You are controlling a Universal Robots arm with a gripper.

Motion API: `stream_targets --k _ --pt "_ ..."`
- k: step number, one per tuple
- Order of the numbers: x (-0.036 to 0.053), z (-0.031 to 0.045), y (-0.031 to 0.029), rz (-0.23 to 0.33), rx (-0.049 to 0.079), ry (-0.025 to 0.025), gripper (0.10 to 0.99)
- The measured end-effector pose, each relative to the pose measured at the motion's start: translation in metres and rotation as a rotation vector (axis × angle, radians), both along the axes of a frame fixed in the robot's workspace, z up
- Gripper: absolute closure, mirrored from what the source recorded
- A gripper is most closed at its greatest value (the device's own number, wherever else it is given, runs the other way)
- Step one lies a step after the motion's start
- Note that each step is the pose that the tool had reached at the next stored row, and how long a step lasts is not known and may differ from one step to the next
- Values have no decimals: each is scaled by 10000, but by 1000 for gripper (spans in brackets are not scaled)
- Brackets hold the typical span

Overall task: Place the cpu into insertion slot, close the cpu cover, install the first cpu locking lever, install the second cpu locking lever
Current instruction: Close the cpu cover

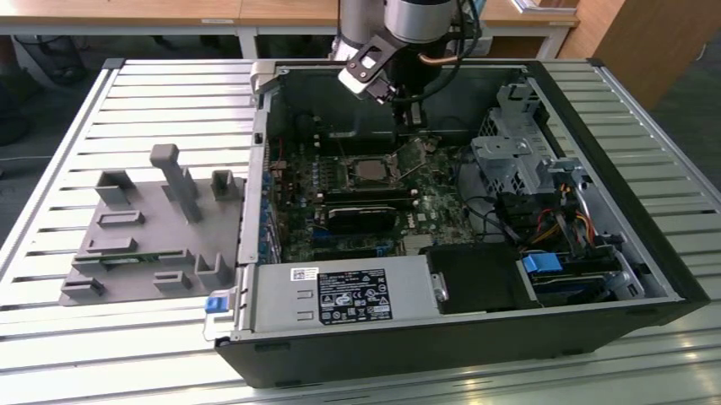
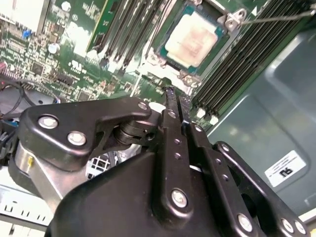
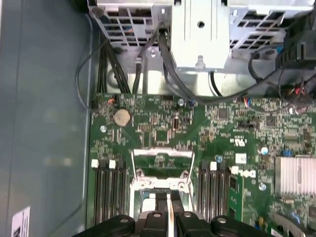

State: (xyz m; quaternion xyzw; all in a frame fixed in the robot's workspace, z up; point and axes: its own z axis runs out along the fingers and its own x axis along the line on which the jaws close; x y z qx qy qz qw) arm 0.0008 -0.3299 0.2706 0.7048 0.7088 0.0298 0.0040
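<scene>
Cpu [image 1: 370,171] sitting in insertion slot [image 2: 223,37], middle of exterior view. Jaws pressed together, hovering nearby. Cpu cover [image 3: 162,152] appearing raised; needing slow, even push.

Cameras around the computer case [image 1: 474,337]
The exterior view looks steeply down on the whole case. Both wrist views sit close over the motherboard [image 3: 148,118] inside it — looking past the claw [image 2: 177,96], sharing the board's middle.

Workshop; slatted metal bench [image 1: 113,359]; opened computer case [image 1: 474,342]
</scene>
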Motion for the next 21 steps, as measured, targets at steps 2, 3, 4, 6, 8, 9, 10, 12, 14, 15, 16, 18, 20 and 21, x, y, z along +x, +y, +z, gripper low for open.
stream_targets --k 2,3,4,6,8,9,10,12,14,15,16,18,20,21 --pt "37 -4 2 0 0 5 918" --pt "64 -7 6 0 -3 13 918" --pt "89 -10 12 0 -4 22 918" --pt "135 -19 25 0 -8 37 918" --pt "171 -29 35 0 -12 50 918" --pt "187 -34 38 0 -14 54 918" --pt "200 -38 42 0 -17 57 918" --pt "225 -45 49 -1 -27 61 918" --pt "248 -54 57 -3 -43 63 918" --pt "261 -59 61 -4 -46 65 918" --pt "273 -63 65 -3 -49 67 918" --pt "297 -73 75 -3 -57 73 918" --pt "318 -86 87 -4 -64 78 918" --pt "327 -93 93 -10 -67 79 918"
